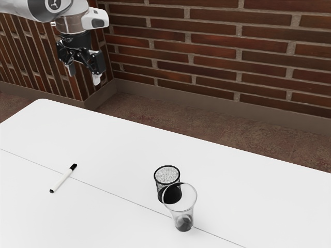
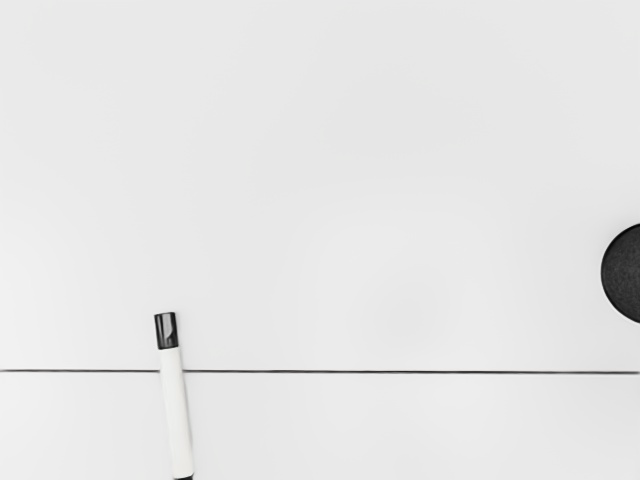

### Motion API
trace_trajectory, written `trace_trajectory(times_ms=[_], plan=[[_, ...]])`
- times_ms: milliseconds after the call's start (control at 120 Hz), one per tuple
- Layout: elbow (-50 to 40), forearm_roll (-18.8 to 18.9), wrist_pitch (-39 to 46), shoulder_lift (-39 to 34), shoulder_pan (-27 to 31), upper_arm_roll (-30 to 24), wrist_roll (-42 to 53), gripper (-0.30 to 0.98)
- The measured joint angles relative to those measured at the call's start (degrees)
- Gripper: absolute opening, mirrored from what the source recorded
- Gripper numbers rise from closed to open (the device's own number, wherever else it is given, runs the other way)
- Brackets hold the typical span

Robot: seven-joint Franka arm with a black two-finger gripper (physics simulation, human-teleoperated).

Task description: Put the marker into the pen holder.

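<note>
A clear cup (image 1: pixel 187 204) stands upright over the seam (image 1: pixel 31 159) of a white desk (image 1: pixel 119 150), nearest the exterior view's camera. Just behind it, on the far-edge side of the seam, the mesh holder (image 1: pixel 160 187) stands upright; whether the two touch cannot be told.

Well apart from both, toward the exterior view's left edge of the desk, the marker (image 1: pixel 63 179) lies flat across the seam, its cap (image 1: pixel 74 166) pointing toward the desk's far edge, its barrel running back to the near side. In the wrist view its long axis is nearly square to the seam, slightly aslant.

Farthest off, the lone arm's pincer (image 1: pixel 84 74) hangs high, open and empty, seen past the desk's rounded far corner (image 1: pixel 42 100). The marker lies well below it, ungrasped, and the task is at its outset. The reach calls for a long descent, with the pincer closing across the barrel, along the line of the seam. A grip askew to that axis could roll the marker or turn it.
</note>
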Motion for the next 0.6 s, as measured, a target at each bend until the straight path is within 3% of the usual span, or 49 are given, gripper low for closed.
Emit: trace_trajectory(times_ms=[417, 525, 600], plan=[[-0.96, -2.12, -0.07, -0.73, 0.86, 1.26, -0.61, 0.69], [-15.74, -2.02, 4.97, -0.01, -5.23, 9.87, -1.21, 0.69], [-22.84, -2.33, 11.72, 6.27, -4.25, 12.99, -1.33, 0.69]])
